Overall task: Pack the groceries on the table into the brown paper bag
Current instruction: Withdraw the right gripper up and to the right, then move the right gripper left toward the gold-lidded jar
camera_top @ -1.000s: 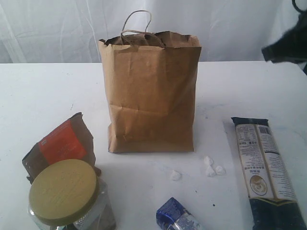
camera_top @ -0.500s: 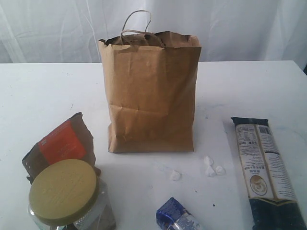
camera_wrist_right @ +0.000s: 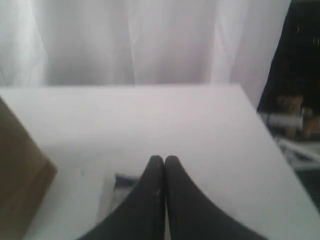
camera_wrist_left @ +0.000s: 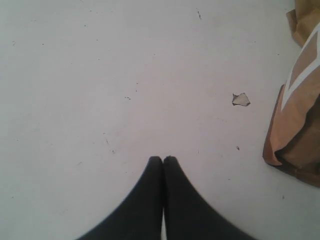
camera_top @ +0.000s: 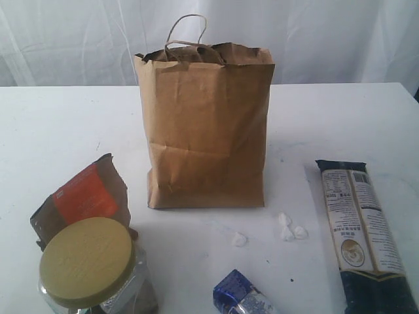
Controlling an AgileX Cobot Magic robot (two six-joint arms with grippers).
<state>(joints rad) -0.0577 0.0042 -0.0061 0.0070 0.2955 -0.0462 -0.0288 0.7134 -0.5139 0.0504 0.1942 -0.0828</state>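
White table (camera_top: 65,124) with bag (camera_top: 206,124) upright at centre, far side. Navy packet (camera_top: 363,229) lies at right, long axis near-to-far, closest to the right gripper (camera_wrist_right: 163,159), jaws pressed together; left gripper (camera_wrist_left: 162,159), likewise closed, hovers near the pouch (camera_top: 85,196).

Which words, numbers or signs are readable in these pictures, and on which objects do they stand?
No text is legible.
The long navy packet: label print and round emblem, too small.
The brown pouch: orange label's print, blurred.
The yellow-lidded jar: faint lid marks, illegible.
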